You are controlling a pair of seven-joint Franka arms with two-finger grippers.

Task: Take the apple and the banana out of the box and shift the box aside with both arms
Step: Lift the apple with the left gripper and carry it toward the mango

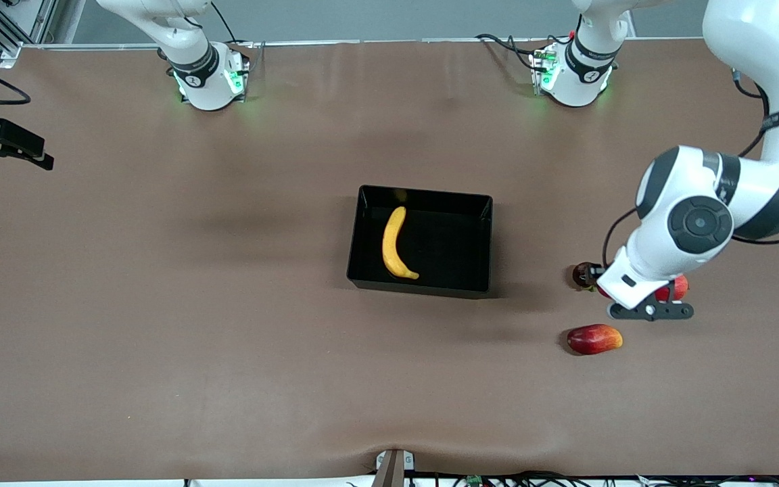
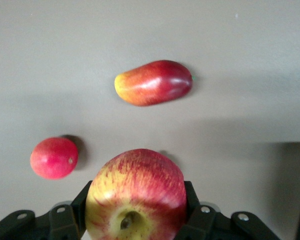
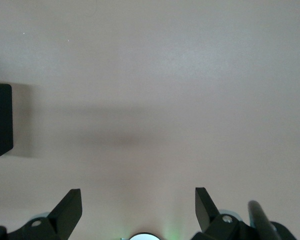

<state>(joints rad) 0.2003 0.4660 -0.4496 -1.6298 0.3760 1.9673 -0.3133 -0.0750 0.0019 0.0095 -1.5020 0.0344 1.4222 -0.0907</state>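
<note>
A brown mat covered your table, with the black tray at its middle and the banana lying inside it toward the right arm's end. Your left gripper was clamped on the streaked apple, raised over the mat at about four o'clock from the tray. Below it, the plain red fruit sat at three o'clock from the tray, and the mango-like fruit lay nearer the front camera. Your right gripper waited with fingers spread wide over bare mat at the tray's ten o'clock.
</note>
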